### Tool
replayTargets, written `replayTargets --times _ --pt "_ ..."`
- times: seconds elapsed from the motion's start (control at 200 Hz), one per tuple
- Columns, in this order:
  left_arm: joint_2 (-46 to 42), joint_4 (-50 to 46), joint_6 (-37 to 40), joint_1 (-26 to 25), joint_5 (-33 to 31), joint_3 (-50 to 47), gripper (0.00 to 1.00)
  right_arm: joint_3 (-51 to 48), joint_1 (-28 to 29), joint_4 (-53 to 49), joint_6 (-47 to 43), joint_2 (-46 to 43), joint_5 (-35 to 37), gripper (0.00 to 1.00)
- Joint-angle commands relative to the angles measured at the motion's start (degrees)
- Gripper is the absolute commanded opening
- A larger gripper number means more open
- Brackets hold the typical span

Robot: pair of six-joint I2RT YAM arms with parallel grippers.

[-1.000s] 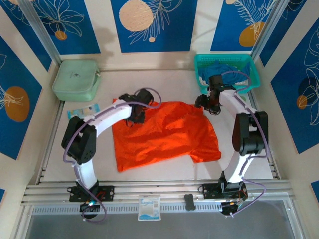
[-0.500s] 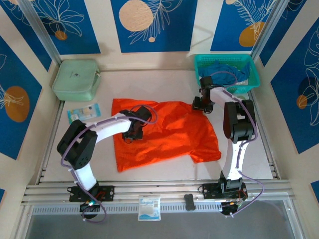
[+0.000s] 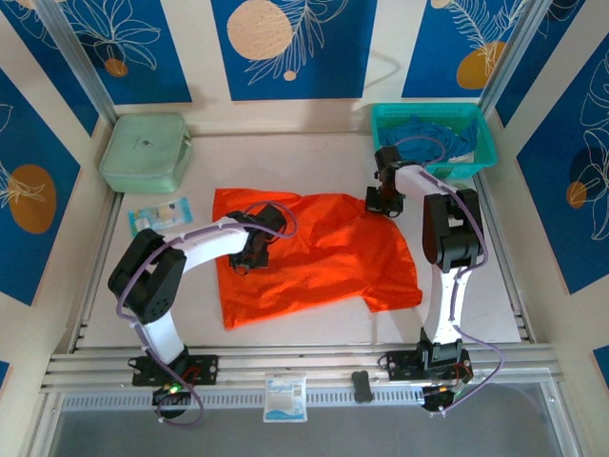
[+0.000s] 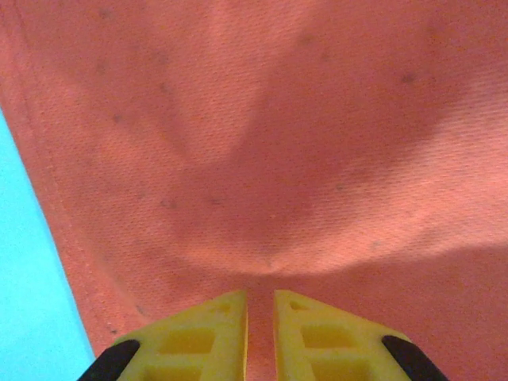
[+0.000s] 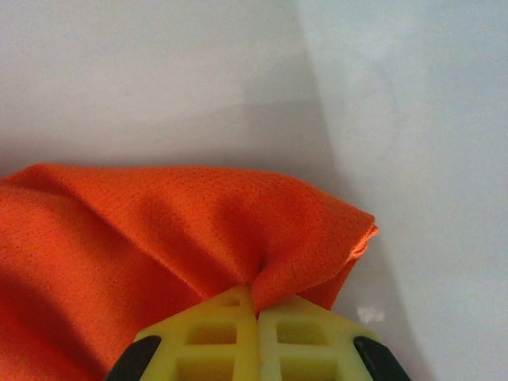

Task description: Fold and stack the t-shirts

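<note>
Orange t-shirt (image 3: 324, 257): lies flat on the surface (image 3: 285, 157) between both arms, long axis left to right. Pinched at far right corner by right gripper (image 5: 256, 298), not held by left gripper (image 4: 260, 305), which is just above its left side.

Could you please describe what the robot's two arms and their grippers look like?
The left arm and right arm match: smooth white link shells between bulky black joints, on black bases, each trailed by looping lilac cables. The left gripper and right gripper each have two yellow plastic fingers with open lattice cut-outs and black pieces at the outer corners. No markings are legible.
</note>
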Motion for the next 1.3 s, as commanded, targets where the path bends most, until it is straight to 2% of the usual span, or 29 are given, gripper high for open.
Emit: replayTargets --times 0.0,0.235,0.575,0.785,0.991,1.151,1.296 --pt "-2.35 -2.33 0.89 2.00 -1.93 -1.45 0.17 0.51 1.46 -1.40 -1.83 -8.25 0.84 0.00" --pt "-4.87 -0.73 2.18 4.40 -1.49 -2.89 0.18 -2.70 5.15 -0.89 -3.05 -18.48 -1.05 0.00" --pt "-5.68 -0.65 3.26 6.32 -1.84 -2.99 0.17 -15.72 13.76 2.09 1.36 -28.23 -1.46 0.00" --pt "-6.42 -0.62 3.45 6.97 -1.91 -3.24 0.18 -24.48 21.51 3.43 10.22 -33.49 -1.69 0.00" --pt "-6.18 -0.29 3.45 6.97 -1.78 -3.50 0.18 -33.65 27.84 6.20 24.53 -34.41 -2.24 0.00" --pt "-6.55 -0.59 3.71 7.05 -2.35 -3.69 0.18 -36.64 31.82 6.79 29.32 -35.45 -2.58 0.22" --pt "-7.10 -0.72 3.69 7.06 -2.37 -3.93 0.18 -35.33 32.65 0.39 32.36 -37.84 -0.14 0.49"
